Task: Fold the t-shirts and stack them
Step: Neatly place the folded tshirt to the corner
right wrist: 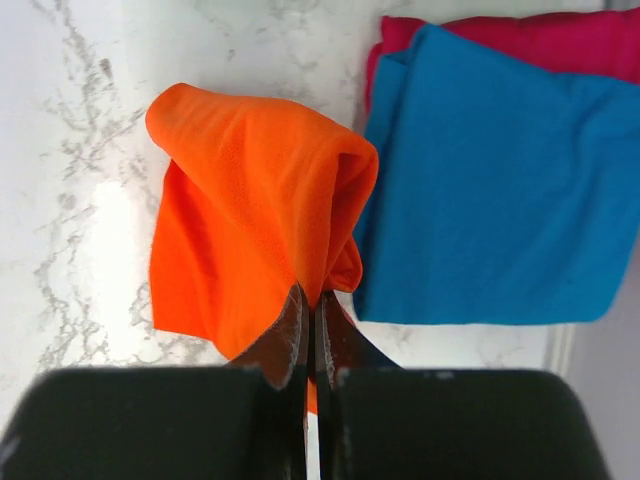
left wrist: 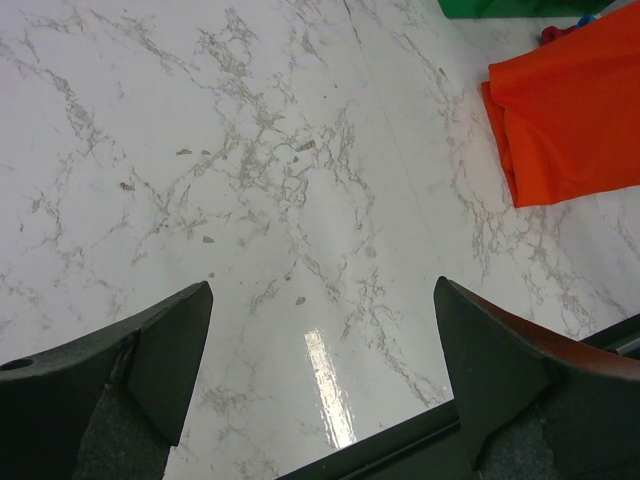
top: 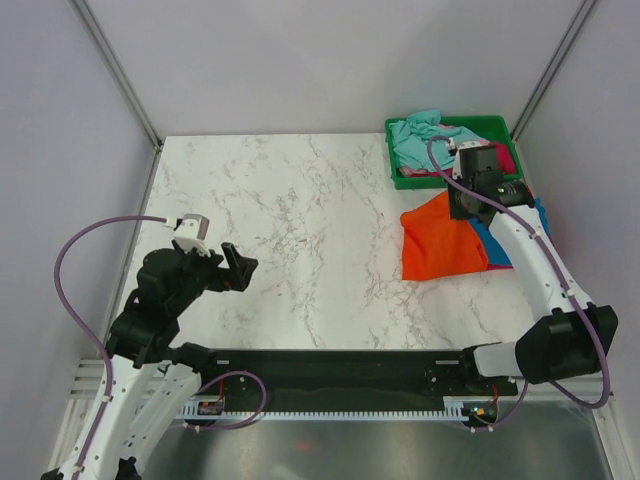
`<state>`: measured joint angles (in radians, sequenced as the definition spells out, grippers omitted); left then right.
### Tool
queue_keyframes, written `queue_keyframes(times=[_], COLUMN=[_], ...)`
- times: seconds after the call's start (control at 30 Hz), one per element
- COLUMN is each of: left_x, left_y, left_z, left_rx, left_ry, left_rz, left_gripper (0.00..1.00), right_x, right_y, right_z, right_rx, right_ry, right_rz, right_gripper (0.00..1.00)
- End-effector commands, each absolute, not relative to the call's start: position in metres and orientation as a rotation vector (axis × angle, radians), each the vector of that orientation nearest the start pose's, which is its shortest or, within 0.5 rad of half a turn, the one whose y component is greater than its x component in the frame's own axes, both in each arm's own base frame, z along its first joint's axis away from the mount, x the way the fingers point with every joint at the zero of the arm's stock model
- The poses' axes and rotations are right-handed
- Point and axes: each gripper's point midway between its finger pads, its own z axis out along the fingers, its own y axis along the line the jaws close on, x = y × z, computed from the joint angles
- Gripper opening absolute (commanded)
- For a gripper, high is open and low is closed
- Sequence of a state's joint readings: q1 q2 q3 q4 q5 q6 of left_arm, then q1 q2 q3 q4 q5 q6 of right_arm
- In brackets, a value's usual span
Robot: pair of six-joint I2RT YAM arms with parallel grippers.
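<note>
My bench [top: 290, 250] is a white slab with grey marble veins, glossy enough to show a bright glare near its front edge. Plain pale walls [top: 300, 60] close it in at the back and on both sides, with metal posts [top: 115, 70] running up the rear corners. A green tray [top: 497, 125] sits in the far right corner. A light teal shirt [top: 415, 135] is heaped in the tray and spills over its left rim. Just in front of the tray, on the right side of the bench, lies the orange shirt [right wrist: 250, 200]. Beside it is a folded blue shirt [right wrist: 490, 180], which rests on a pink shirt [right wrist: 520, 40] whose edge peeks out beyond it.

My right arm runs forward along the right edge, its wrist bent down over the shirts. My right pincer [right wrist: 310, 300] is clenched on a fold of the orange shirt, with its fingers pressed together on the cloth. The fabric rises in a peak to the tips and the rest drapes down to the bench.

My left arm is folded back at the near left, hovering over bare marble well apart from the shirts. My left pincer [left wrist: 320, 300] is released, its fingers spread wide with nothing between them.
</note>
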<state>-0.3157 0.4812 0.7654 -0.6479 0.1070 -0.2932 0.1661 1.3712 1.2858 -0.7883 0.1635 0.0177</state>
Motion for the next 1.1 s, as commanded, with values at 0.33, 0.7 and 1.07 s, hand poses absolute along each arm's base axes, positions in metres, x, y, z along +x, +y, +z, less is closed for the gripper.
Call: queue_keyframes(times=[0.33,0.7,1.07], left_x=[0.203,0.202,0.202], left_y=[-0.104,-0.106,-0.109], left_z=[0.245,0.244,0.241], left_rx=[0.135,0.144,0.153], left_ry=[1.919,1.922,1.936], left_rz=[-0.520,-0.528,-0.532], left_gripper=[1.00,1.00,1.00], right_x=[0.342,0.336,0.333], right_y=[-0.032,-0.038,-0.051], right_z=[0.282,0.328,0.313], right_rx=[-0.051,-0.061,-0.051], right_ry=[2.239,2.169,2.191], right_rz=[-0.311,-0.334,-0.402], right_gripper=[0.00,0.00,0.00])
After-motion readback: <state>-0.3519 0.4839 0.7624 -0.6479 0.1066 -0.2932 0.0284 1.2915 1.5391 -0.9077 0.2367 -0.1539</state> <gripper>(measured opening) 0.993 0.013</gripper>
